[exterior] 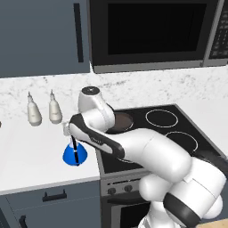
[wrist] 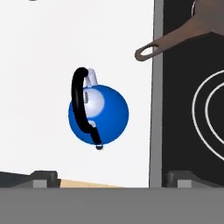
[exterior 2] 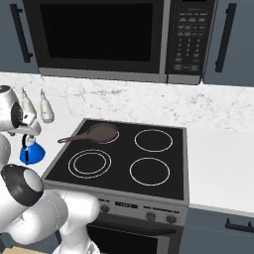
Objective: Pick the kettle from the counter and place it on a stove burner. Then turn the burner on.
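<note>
My tool (wrist: 107, 177) hangs spread wide, holding nothing, above the kettle (wrist: 99, 114). The kettle stands upright on the counter (wrist: 43, 52), just beside the stove's edge. Its handle (wrist: 81, 103) arches left of centre between my fingertips, so I judge a shift left should come before the descent.

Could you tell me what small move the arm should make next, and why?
Probably shift left to line up with the kettle's handle before lowering: its jaws stand open above it, the black handle sits left of centre between them, and the kettle rests on the counter, not yet gripped.
</note>
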You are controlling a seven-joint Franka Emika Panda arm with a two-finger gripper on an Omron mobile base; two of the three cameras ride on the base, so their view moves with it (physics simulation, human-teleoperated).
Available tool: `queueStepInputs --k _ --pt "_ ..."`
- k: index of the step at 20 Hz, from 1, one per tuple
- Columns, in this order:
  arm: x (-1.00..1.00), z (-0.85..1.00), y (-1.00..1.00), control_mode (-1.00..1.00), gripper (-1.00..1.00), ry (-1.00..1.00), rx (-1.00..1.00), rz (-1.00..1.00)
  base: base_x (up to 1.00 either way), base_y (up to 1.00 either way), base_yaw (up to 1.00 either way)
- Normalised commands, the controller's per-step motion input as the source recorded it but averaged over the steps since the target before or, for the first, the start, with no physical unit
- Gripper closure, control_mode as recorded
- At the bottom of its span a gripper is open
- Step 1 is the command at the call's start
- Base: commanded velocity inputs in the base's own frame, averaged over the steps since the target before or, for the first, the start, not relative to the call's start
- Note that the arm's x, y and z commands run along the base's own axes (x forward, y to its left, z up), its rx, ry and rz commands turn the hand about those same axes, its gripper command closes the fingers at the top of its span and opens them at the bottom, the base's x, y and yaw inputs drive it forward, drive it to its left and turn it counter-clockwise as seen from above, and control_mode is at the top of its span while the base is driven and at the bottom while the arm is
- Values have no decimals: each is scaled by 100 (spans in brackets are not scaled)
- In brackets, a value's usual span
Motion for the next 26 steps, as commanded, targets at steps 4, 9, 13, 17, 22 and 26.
queueStepInputs --k 4,9,13,17,22,26 --pt "29 -9 46 -100 -100 2 0 -1 0 0 0" --pt "33 -1 30 -100 -100 0 0 -6 0 0 0" --pt "32 -5 21 -100 -100 0 0 -10 0 0 0" --pt "23 -19 11 -100 -100 0 0 -10 0 0 0" --pt "5 -12 0 -100 -100 0 0 -8 0 0 0" --pt "0 -3 0 -100 -100 0 0 -5 0 0 0"
